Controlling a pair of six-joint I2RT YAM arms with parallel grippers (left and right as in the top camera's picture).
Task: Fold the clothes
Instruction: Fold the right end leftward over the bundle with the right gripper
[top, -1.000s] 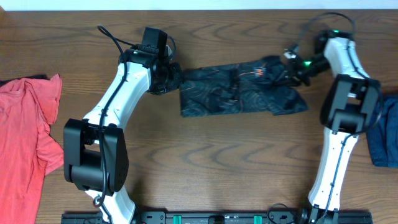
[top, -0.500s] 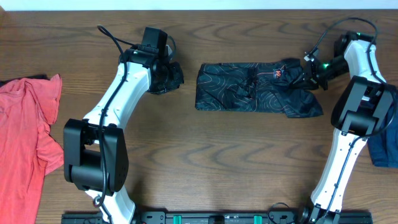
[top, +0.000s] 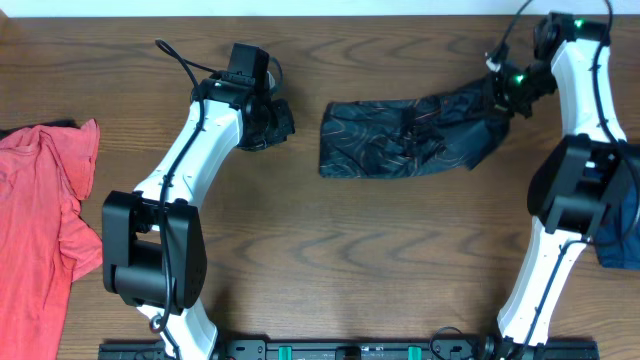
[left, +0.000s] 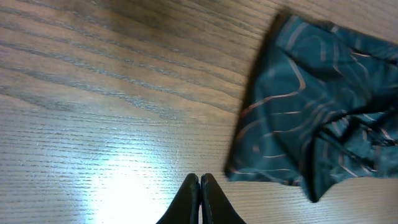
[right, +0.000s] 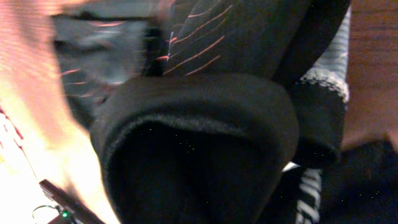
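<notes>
Right gripper (top: 496, 92) clamped jersey (top: 400, 140) at right end, cloth bunched between jaws. Left gripper (left: 200, 198) jaws pressed together, empty; jersey lay near, not touching.

One black jersey (top: 400, 140); one red garment (top: 40, 220); one blue garment (top: 622, 235); two arms (top: 190, 160).

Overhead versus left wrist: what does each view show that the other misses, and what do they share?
Only overhead: the right gripper pinching the bunched right end of the black jersey with thin orange contour lines, a red garment at the left edge, a blue garment at the right. Only left wrist: the left gripper, fingertips pressed shut on nothing, clear of the cloth. Both: the jersey's left edge lying on the brown wooden table.
</notes>
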